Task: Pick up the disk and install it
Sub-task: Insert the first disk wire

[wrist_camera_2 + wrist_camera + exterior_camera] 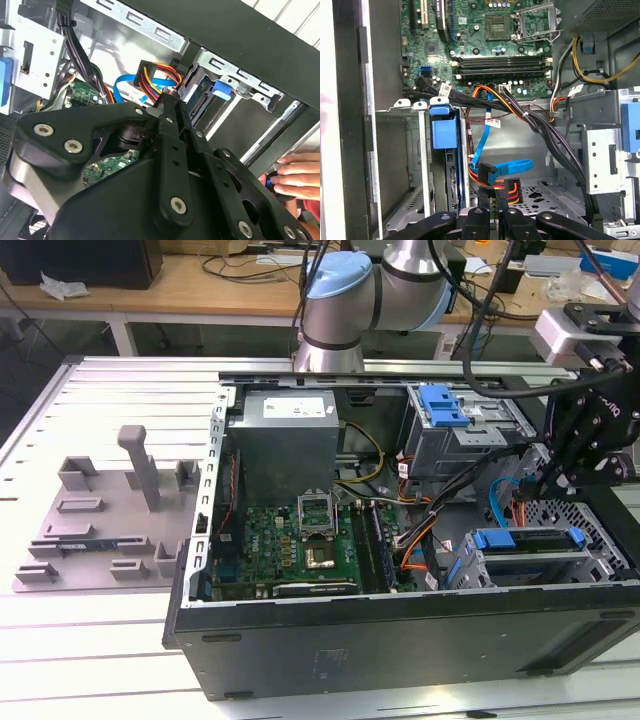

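Observation:
The disk (pixel 525 540) sits in the drive cage at the front corner of the open computer case, on the exterior view's right, its blue frame showing on top. In the first wrist view the disk (pixel 444 134) stands on edge in its bay, blue tab outward. My gripper (pixel 550 478) hangs inside the case just beside that cage. In both wrist views its two fingers (pixel 483 199) are pressed close together, with something thin between them. The gripper (pixel 169 102) points at a plug with red, yellow and black wires (pixel 155 75).
A blue flat cable (pixel 505 167) and a black cable bundle (pixel 545 135) cross the space near the fingers. A second cage with a blue clip (pixel 445 405) stands behind. The grey power-supply box (pixel 285 440) and motherboard (pixel 300 540) fill the case. A hand (pixel 295 172) rests by the case wall.

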Available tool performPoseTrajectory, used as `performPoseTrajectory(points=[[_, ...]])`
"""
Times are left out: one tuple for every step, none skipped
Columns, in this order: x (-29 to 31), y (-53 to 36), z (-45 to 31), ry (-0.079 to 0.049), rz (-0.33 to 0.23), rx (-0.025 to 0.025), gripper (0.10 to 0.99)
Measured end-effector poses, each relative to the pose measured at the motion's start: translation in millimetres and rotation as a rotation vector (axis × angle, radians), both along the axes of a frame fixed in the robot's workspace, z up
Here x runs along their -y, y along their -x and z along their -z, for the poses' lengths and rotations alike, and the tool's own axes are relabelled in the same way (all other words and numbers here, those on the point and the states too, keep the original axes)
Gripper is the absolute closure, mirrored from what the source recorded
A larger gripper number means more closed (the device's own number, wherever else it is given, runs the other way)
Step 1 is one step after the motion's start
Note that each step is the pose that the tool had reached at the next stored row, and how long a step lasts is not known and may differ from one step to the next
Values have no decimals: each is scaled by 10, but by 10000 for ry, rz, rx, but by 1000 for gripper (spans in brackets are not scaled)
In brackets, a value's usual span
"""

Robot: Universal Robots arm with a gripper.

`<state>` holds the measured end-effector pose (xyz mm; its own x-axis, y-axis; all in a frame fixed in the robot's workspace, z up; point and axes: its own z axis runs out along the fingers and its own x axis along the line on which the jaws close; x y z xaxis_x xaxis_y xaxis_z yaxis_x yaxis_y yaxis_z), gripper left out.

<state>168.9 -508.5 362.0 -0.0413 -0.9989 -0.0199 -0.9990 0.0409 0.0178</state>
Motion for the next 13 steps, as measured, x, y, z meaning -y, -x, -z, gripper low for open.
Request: performPoseTrajectory(points=[[0, -4, 0, 45, -62, -12, 922], [0, -9, -1, 68, -98, -22, 922], [2, -12, -2, 86, -116, -34, 922], [7, -13, -1, 84, -117, -39, 922], [16, -19, -2, 85, -120, -49, 922], [26, -26, -2, 84, -121, -73, 922], [33, -31, -3, 84, -119, -105, 922], [40, -38, -3, 84, -120, -152, 922], [42, -42, -3, 84, -119, -182, 922], [45, -47, -4, 84, -119, -219, 922], [48, -53, -4, 84, -119, -255, 922], [53, -63, -6, 89, -120, -303, 922], [55, -66, -6, 90, -119, -313, 922]])
